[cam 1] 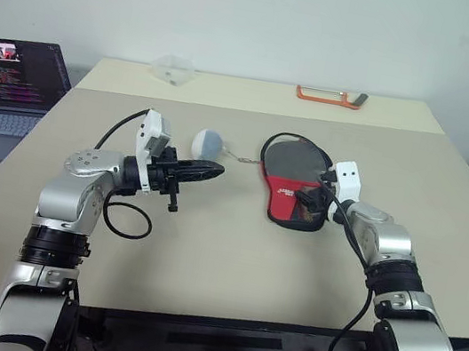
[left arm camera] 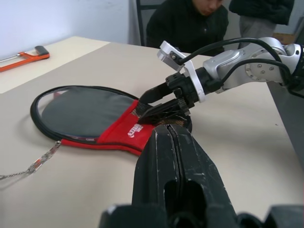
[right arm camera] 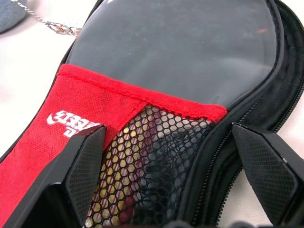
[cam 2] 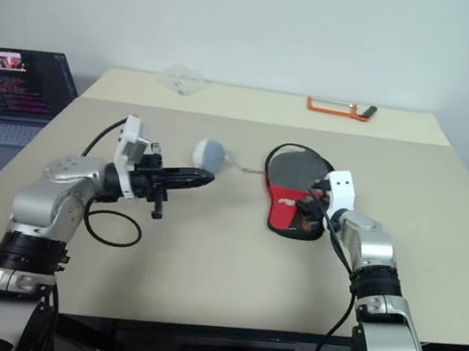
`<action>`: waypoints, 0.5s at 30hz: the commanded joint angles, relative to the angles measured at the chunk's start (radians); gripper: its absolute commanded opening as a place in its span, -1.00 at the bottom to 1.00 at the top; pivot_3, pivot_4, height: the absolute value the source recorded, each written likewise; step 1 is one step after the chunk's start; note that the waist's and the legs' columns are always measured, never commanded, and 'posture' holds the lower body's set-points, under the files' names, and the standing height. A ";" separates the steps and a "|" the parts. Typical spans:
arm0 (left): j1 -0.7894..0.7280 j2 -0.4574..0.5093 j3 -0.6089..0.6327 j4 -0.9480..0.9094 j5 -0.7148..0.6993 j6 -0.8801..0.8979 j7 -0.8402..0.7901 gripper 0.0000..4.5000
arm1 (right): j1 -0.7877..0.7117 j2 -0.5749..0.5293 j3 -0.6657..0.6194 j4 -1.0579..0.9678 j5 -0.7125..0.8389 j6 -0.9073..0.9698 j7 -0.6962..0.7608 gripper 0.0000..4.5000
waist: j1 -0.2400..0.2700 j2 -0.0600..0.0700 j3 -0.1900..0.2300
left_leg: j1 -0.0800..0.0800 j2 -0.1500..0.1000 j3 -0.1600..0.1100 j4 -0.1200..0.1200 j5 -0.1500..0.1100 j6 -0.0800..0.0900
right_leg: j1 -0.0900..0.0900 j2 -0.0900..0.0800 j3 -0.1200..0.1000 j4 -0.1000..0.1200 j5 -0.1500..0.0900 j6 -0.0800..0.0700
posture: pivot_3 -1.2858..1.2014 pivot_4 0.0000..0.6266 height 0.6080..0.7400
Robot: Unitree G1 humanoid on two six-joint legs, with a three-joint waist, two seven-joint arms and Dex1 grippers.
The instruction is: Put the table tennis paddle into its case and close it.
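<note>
The right gripper (right arm camera: 173, 180), jaws spread wide, straddles the case (cam 1: 292, 181) at mid-frame (mesh pocket (right arm camera: 152, 166) seen close up); the left gripper (left arm camera: 173, 156) is pressed closed, empty.

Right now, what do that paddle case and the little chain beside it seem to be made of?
The case looks like red and black woven fabric, with a black open-weave mesh pocket, a glossy clear plastic-looking window and a zip along its edge. The chain looks like shiny silvery metal links, though that is hard to confirm.
</note>
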 commanded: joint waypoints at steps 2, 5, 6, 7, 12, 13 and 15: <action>-0.009 0.012 0.002 -0.054 -0.014 -0.006 0.014 -1.00 | -0.019 -0.019 -0.029 0.014 -0.007 0.000 -0.007 0.92 | 0.000 0.000 0.000 | 0.000 0.000 0.000 0.000 0.000 0.000 | 0.000 0.000 0.000 0.000 0.000 0.000 | 0.03 -0.52 1.00; -0.012 0.012 -0.004 -0.057 -0.015 -0.003 0.018 -1.00 | -0.024 -0.011 -0.057 0.029 0.020 0.021 -0.003 0.60 | 0.001 0.000 0.000 | 0.000 0.000 0.000 0.000 0.000 0.000 | 0.001 0.000 0.000 0.000 0.000 0.000 | 0.03 -0.52 1.00; -0.014 0.012 -0.006 -0.055 -0.015 -0.002 0.019 -1.00 | -0.025 -0.009 -0.064 0.031 0.023 0.024 -0.003 0.47 | 0.001 0.000 0.000 | 0.001 0.000 0.000 0.000 0.000 0.000 | 0.001 0.000 0.000 0.000 0.000 0.000 | 0.03 -0.52 1.00; -0.015 0.013 -0.007 -0.055 -0.015 -0.002 0.020 -1.00 | -0.026 -0.007 -0.070 0.032 0.026 0.027 -0.004 0.32 | 0.002 0.000 0.000 | 0.001 0.000 0.000 0.000 0.000 0.000 | 0.002 0.000 0.000 0.000 0.000 0.000 | 0.03 -0.52 1.00; -0.025 0.020 -0.009 -0.039 -0.015 -0.006 0.016 -1.00 | -0.032 -0.006 -0.082 0.037 0.025 0.031 -0.005 -0.41 | 0.001 0.000 0.000 | 0.002 0.000 0.000 0.000 0.000 0.000 | 0.002 0.000 0.000 0.000 0.000 0.000 | 0.03 -0.52 1.00; -0.026 0.021 -0.009 -0.036 -0.014 -0.008 0.015 -1.00 | -0.033 -0.006 -0.083 0.039 0.024 0.030 -0.005 -0.57 | -0.001 0.000 0.000 | 0.002 0.000 0.000 0.000 0.000 0.000 | 0.002 0.000 0.000 0.000 0.000 0.000 | 0.03 -0.52 1.00; -0.027 0.023 -0.010 -0.033 -0.014 -0.010 0.013 -1.00 | -0.034 -0.005 -0.084 0.040 0.022 0.030 -0.005 -0.88 | -0.002 0.000 0.000 | 0.002 0.000 0.000 0.000 0.000 0.000 | 0.002 0.000 0.000 0.000 0.000 0.000 | 0.03 -0.52 1.00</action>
